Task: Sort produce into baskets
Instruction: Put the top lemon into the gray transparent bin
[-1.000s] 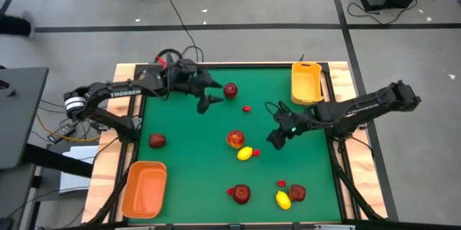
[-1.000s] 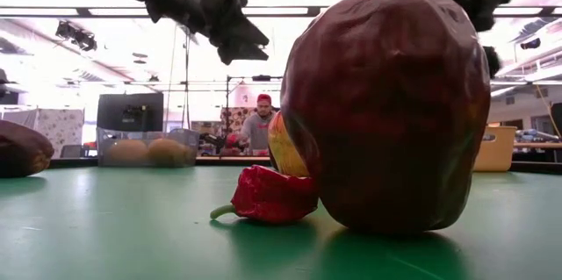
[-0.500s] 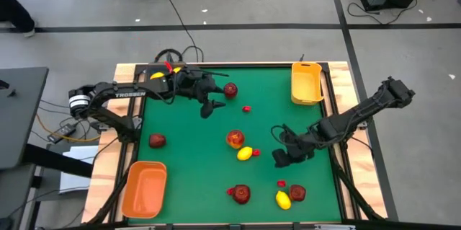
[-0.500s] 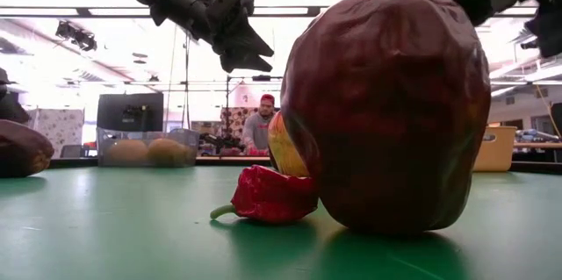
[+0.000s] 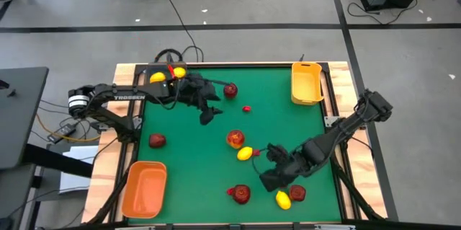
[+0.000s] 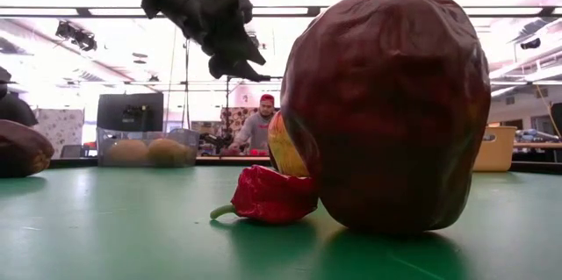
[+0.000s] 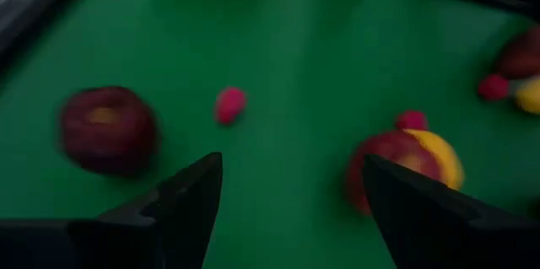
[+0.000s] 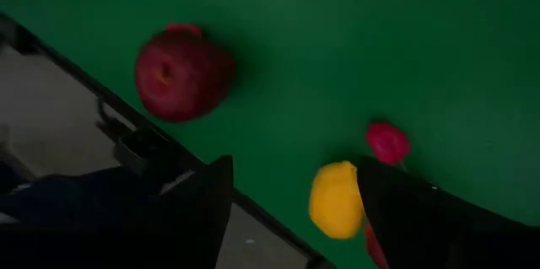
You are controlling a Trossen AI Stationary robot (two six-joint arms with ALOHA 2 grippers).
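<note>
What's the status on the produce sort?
Right gripper open, over front-right fruit. Left gripper open, hovering near back apple. Orange basket and yellow basket empty. Nothing blocking.

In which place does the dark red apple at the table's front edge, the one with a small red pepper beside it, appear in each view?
High view: dark red apple at bottom centre, near the front edge.
Low view: apple very large, right of centre.
Right wrist view: apple upper left, close to the table edge.
Left wrist view: not clearly in it.
Shared landmark: the small red pepper against the apple.

Overhead, table-level and two wrist cameras share the green table (image 5: 288, 125).
</note>
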